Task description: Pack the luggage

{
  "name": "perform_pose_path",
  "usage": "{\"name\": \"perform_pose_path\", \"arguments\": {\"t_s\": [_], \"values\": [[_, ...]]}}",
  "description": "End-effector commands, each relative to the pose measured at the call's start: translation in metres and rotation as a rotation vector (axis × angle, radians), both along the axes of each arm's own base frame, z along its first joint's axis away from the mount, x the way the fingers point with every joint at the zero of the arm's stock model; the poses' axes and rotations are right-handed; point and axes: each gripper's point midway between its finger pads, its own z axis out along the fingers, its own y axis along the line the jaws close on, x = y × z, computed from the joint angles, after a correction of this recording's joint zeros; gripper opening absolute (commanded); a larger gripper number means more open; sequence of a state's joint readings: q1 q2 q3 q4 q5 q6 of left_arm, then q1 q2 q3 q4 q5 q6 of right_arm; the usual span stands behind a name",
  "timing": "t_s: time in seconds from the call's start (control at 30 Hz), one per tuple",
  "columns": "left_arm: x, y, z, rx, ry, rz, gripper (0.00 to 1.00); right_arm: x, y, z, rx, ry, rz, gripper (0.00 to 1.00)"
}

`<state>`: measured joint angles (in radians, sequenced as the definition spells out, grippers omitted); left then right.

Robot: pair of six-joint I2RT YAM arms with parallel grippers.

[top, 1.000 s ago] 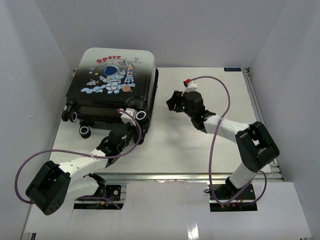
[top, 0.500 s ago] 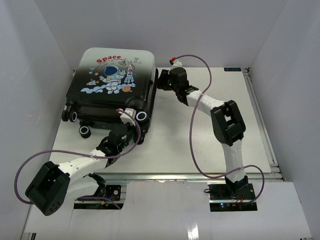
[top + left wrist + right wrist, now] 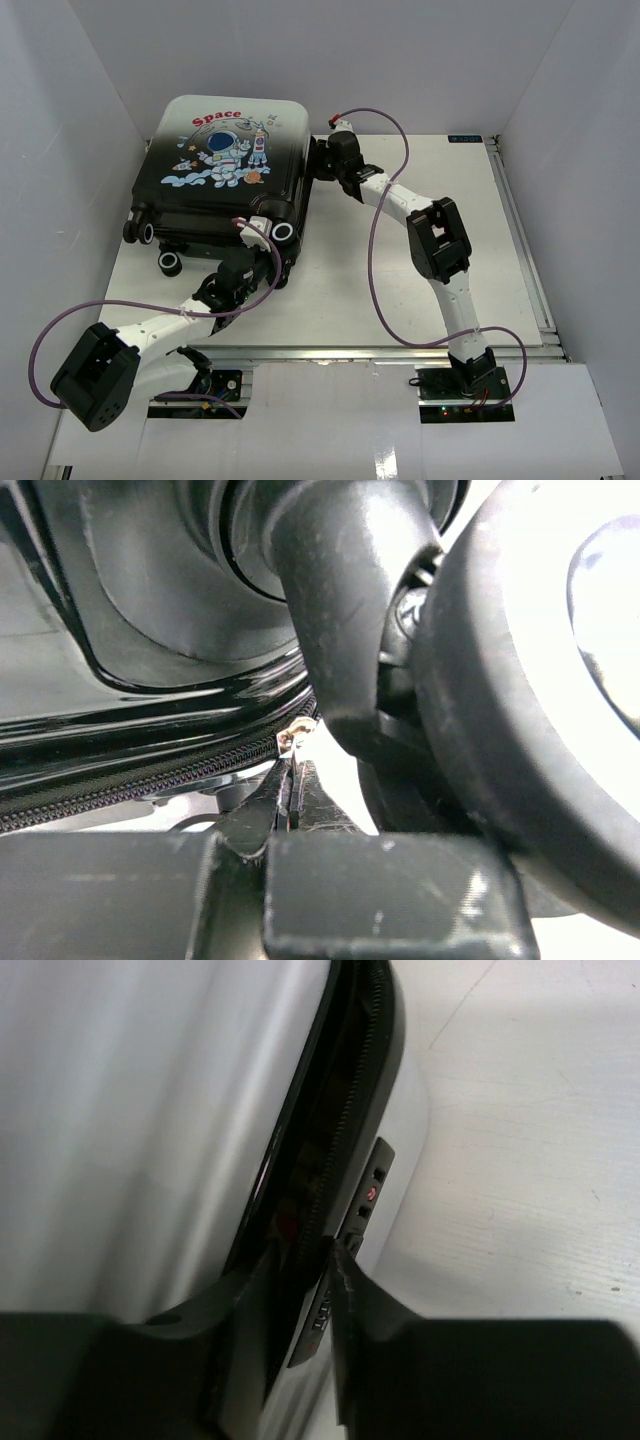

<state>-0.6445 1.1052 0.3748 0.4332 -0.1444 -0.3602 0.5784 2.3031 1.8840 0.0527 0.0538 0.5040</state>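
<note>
My left hand [image 3: 292, 783] is pinching the zipper pull [image 3: 293, 740] at the near right corner of the luggage [image 3: 225, 170]. My right hand [image 3: 300, 1272], closing, is straddling the seam [image 3: 345, 1130] running farther along.

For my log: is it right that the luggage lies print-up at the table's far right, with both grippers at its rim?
Not quite: the top view shows the luggage at the far left of the table. It lies print-up, with the left gripper and right gripper at its rim.

White table [image 3: 340, 262], white walls [image 3: 420, 60] on 3 sides.
</note>
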Motion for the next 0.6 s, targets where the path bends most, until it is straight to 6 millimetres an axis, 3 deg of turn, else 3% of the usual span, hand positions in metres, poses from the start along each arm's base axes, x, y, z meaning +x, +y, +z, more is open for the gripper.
{"name": "perform_pose_path", "arguments": {"t_s": [0.0,0.07,0.2,0.27,0.37,0.4,0.57], "values": [[0.012,0.003,0.059,-0.106,-0.171,0.050,0.00,-0.012,0.008,-0.048,-0.073,0.117,0.040,0.11],[0.013,0.001,0.061,-0.111,-0.182,0.047,0.00,-0.018,0.010,-0.055,-0.060,0.141,0.047,0.08],[0.006,-0.023,0.062,-0.138,-0.191,-0.084,0.00,-0.043,-0.003,-0.069,-0.004,0.146,0.016,0.08],[0.004,-0.036,0.063,-0.145,-0.191,-0.149,0.00,-0.058,-0.007,-0.062,0.022,0.131,-0.008,0.08],[-0.012,-0.058,0.071,-0.162,-0.220,-0.262,0.00,-0.086,-0.014,-0.079,0.038,0.146,-0.011,0.08],[-0.015,-0.062,0.074,-0.162,-0.229,-0.277,0.00,-0.092,-0.014,-0.074,0.060,0.144,-0.013,0.08],[-0.034,-0.090,0.079,-0.137,-0.262,-0.389,0.00,-0.123,-0.007,-0.089,0.079,0.157,0.007,0.08]]}}
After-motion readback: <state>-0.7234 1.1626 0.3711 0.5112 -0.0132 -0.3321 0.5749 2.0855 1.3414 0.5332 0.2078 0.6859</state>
